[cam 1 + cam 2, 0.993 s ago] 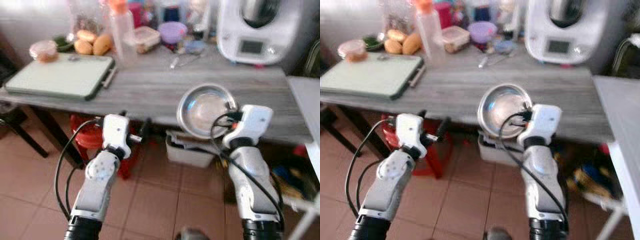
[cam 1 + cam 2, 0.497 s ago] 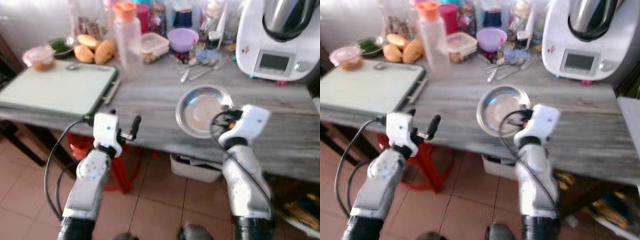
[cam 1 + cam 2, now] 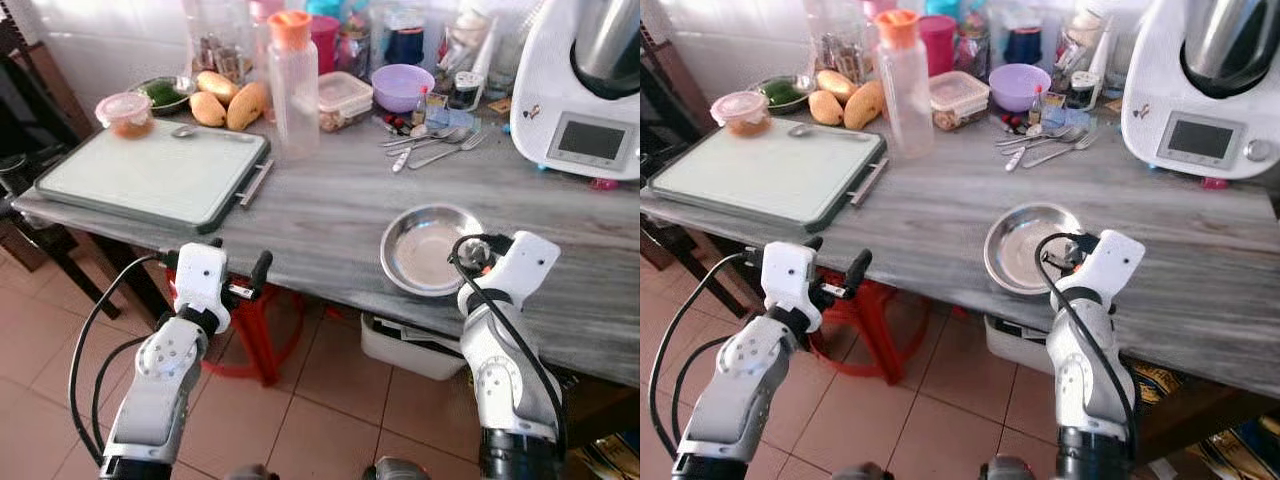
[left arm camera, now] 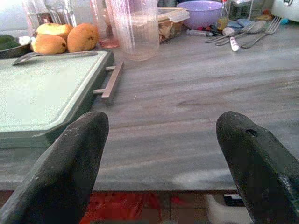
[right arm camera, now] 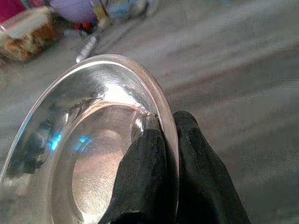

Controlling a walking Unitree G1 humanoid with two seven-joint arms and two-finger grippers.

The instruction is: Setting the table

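Placement is the step in hand: in the head views the right gripper (image 3: 478, 252) pinches the near-right rim of a steel bowl (image 3: 428, 247) over the near edge of a grey wood-grain table (image 3: 330, 215); whether the bowl is fully down cannot be told. The next move likely calls for levelling it, then letting go. The left gripper (image 3: 250, 280) hangs off the near edge, fingers spread, holding nothing. Far left lie a green tray (image 3: 150, 175) and mangoes (image 3: 228, 100); a clear bottle (image 3: 295, 85), a purple bowl (image 3: 405, 85), loose cutlery (image 3: 432, 148) and a white kitchen machine (image 3: 590, 95) line the far side. Terracotta floor tiles (image 3: 330, 400) show below.

Left wrist view: parted black fingers (image 4: 70, 163) frame bare tabletop beside the tray.

Right wrist view: both fingers (image 5: 145, 172) clamp the bowl's rim, one inside, one outside.
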